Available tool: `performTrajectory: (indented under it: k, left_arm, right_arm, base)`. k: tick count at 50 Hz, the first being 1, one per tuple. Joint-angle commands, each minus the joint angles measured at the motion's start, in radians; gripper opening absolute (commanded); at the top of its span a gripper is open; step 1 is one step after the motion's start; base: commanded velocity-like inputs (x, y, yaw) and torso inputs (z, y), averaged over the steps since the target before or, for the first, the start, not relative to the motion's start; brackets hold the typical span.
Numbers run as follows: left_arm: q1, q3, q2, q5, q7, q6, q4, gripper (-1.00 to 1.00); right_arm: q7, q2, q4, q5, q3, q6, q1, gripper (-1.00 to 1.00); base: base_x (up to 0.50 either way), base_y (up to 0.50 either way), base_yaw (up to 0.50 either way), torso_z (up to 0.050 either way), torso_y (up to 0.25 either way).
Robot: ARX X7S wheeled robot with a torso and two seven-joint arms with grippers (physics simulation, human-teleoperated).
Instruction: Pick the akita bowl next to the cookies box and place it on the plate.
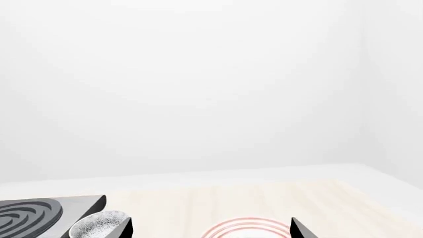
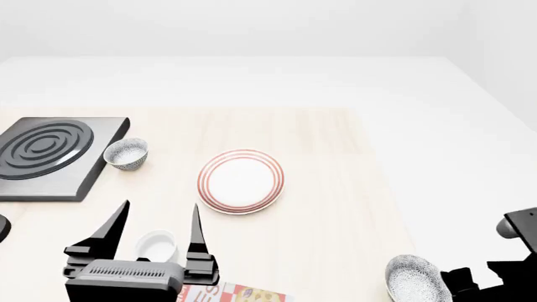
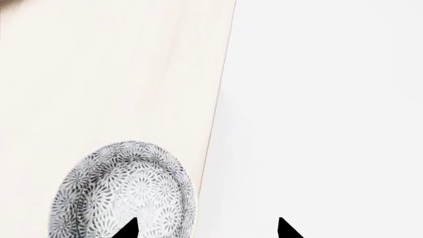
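The akita bowl point(image 2: 414, 279), speckled grey on white, stands at the table's front right corner, on the same front strip as the cookies box point(image 2: 239, 294), whose red-and-white top peeks in at the bottom edge. My right gripper point(image 2: 478, 280) is open just right of the bowl. In the right wrist view one fingertip point(image 3: 128, 229) overlaps the akita bowl point(image 3: 126, 193); the other is past the table edge. The red-ringed plate point(image 2: 241, 180) lies mid-table, also showing in the left wrist view point(image 1: 244, 229). My left gripper point(image 2: 160, 206) is open, empty.
A second speckled bowl point(image 2: 126, 153) sits beside the black stove plate point(image 2: 46, 151) at the left. A small plain white cup point(image 2: 158, 245) shows between my left fingers in the head view. The table's right edge point(image 3: 218, 124) runs close to the akita bowl.
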State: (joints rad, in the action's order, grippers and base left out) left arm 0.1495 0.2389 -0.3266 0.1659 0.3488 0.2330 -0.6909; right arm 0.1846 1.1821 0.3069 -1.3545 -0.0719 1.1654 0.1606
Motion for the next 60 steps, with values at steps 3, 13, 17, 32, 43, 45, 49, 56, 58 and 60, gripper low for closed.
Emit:
performTrajectory:
  k: [3,13,17,32,43,45,49,56,58,60]
  left_arm:
    - [-0.001,0.005,-0.005,0.002,0.007,-0.001,0.000,1.00]
    - [-0.003,0.011,-0.007,0.002,0.009,-0.005,0.006,1.00]
    - [-0.003,0.008,-0.009,0.006,0.011,-0.006,0.006,1.00]
    - [-0.006,0.015,-0.013,0.007,0.017,-0.008,0.009,1.00]
    - [-0.004,0.014,-0.018,0.013,0.022,-0.010,0.007,1.00]
    - [-0.005,0.014,-0.018,0.013,0.024,-0.009,0.007,1.00]
    - [-0.006,0.020,-0.018,0.011,0.025,-0.008,0.008,1.00]
    - [-0.007,0.021,-0.021,0.014,0.029,-0.005,0.003,1.00]
    - [-0.007,0.021,-0.022,0.014,0.029,-0.005,0.003,1.00]
    - [-0.007,0.021,-0.022,0.015,0.030,-0.006,0.005,1.00]
  right_arm:
    - [-0.012,-0.030,-0.016,0.044,0.046,-0.018,-0.004,1.00]
    - [-0.020,-0.049,-0.018,0.040,0.059,-0.021,0.001,1.00]
    - [-0.019,-0.057,-0.024,0.042,0.066,-0.022,0.008,1.00]
    - [-0.036,-0.084,-0.061,0.077,0.094,-0.044,0.017,1.00]
    - [-0.054,-0.107,-0.074,0.108,0.126,-0.062,0.019,1.00]
    - [-0.061,-0.111,-0.079,0.117,0.132,-0.068,0.017,1.00]
    - [-0.070,-0.120,-0.086,0.129,0.142,-0.077,0.017,1.00]
    - [-0.086,-0.137,-0.103,0.153,0.163,-0.092,0.019,1.00]
    - [-0.086,-0.138,-0.103,0.154,0.164,-0.093,0.018,1.00]
    - [-0.086,-0.139,-0.105,0.152,0.163,-0.094,0.019,1.00]
  base:
    - [0.00,0.00,0.00,0.000,0.000]
    - [0.00,0.00,0.00,0.000,0.000]
    - [0.00,0.00,0.00,0.000,0.000]
    - [0.00,0.00,0.00,0.000,0.000]
    - [0.00,0.00,0.00,0.000,0.000]
    - [0.00,0.00,0.00,0.000,0.000]
    - [0.00,0.00,0.00,0.000,0.000]
    - [0.00,0.00,0.00,0.000,0.000]
    - [0.00,0.00,0.00,0.000,0.000]
    - [0.00,0.00,0.00,0.000,0.000]
